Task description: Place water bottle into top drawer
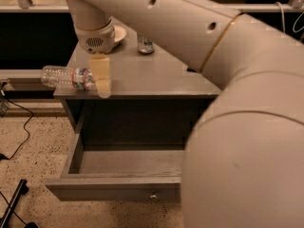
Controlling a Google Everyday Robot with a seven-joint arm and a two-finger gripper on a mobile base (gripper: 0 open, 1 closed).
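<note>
The water bottle (64,77), clear crinkled plastic with a red-white-blue label band, lies on its side at the front left corner of the grey table (152,75), sticking out past the left edge. My gripper (103,85) hangs down right at the bottle's right end and covers its cap. The top drawer (109,189) is pulled open below the table, with its small round knob (153,194) on the front panel. My arm fills the right side and hides the drawer's right half.
A white bowl (120,33) and the silver can (145,45) stand at the back of the table, both partly hidden by my arm. Cables (19,141) and a black bar (12,208) lie on the speckled floor at the left.
</note>
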